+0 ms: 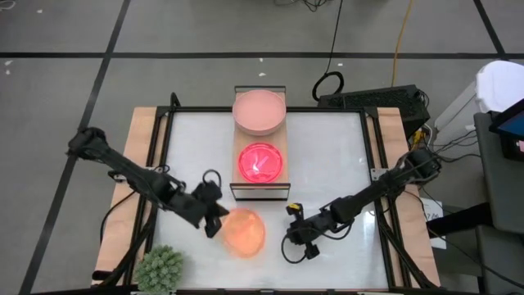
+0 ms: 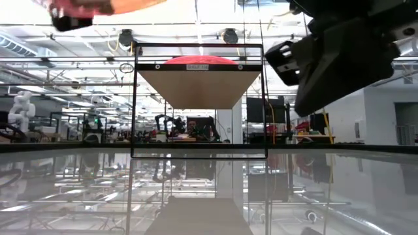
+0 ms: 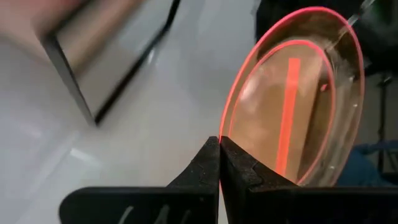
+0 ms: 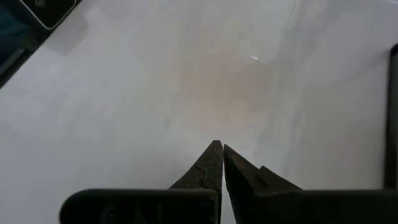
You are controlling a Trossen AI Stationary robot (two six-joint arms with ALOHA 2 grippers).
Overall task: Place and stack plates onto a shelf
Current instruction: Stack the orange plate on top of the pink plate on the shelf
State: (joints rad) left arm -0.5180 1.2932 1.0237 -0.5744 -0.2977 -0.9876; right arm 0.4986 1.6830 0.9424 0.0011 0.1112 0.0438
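orange plate (image 1: 243,232) gripped by its rim in the left hand (image 1: 214,215), lifted off the desk (image 1: 327,164) just before the shelf's near end. right hand (image 1: 299,238) clenched, holding nothing, beside it. carry level, clear the black frame. shelf (image 1: 260,192) beyond holds a hot pink plate (image 1: 260,161); dusty pink plate (image 1: 259,111) farthest. set down squarely on the hot pink one.

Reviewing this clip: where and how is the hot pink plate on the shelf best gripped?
At its rim. The hot pink plate lies flat on the shelf, so only its thin raised edge offers a pinch. I would come from above at the near edge, away from the dusty pink plate behind it.
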